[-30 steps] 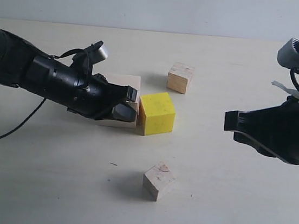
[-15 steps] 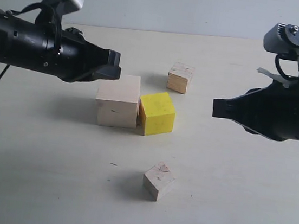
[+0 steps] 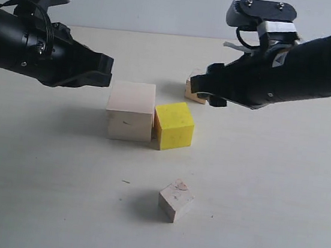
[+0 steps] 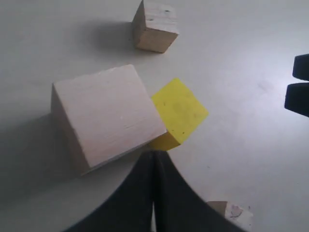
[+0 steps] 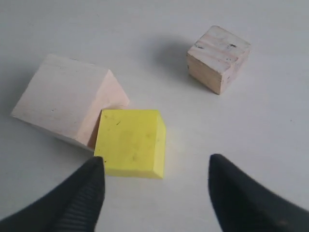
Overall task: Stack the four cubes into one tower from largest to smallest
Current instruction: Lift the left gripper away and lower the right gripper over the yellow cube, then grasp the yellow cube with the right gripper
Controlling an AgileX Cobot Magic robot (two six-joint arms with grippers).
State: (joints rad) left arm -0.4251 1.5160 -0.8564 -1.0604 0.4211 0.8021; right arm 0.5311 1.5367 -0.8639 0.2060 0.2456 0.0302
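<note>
Unstacked on the table (image 3: 264,203): large pale wooden cube (image 3: 130,118) against bright yellow cube (image 3: 174,125), layered-plywood cube (image 5: 218,58) behind, knot-marked smallest cube (image 3: 175,200) well apart in front. Left claw (image 3: 102,71) pressed together; right claw (image 5: 155,166) spread, partly hiding the plywood cube in the exterior view.

Pale tabletop (image 3: 262,220) (matte), grey wall (image 3: 168,3) behind.

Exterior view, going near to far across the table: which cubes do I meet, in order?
small pale cube with the knot mark → yellow cube → layered-plywood cube. The large pale cube sits level with the yellow one, so it is left out.
</note>
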